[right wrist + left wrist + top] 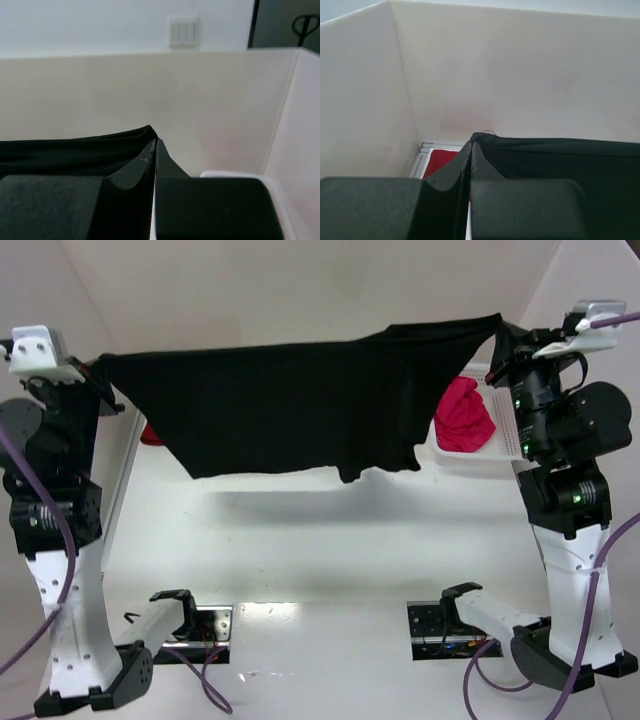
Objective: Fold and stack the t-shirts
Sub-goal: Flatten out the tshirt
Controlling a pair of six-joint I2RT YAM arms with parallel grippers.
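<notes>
The black t-shirt hangs in the air above the surface, stretched like a banner between the two arms. The left hand is pinched fully closed on one top corner. The right hand is pinched closed on the opposite corner, a little higher. The upper edge therefore runs nearly taut, while the lower edge droops unevenly with a flap trailing near the middle.

The cloth looks light and thoroughly limp (it keeps no shape of its own and will fall wherever it is let go). I judge these thin edge pinches secure enough, but apt to slip if the arms pull further apart. The best holds are the corners and hems, taken two at a time, so the shirt lies spread flat for a fold.

The pink-red t-shirt lies crumpled in the white mesh basket at the right. A bit of the dark red t-shirt shows at the left, behind the black one's hanging edge.
</notes>
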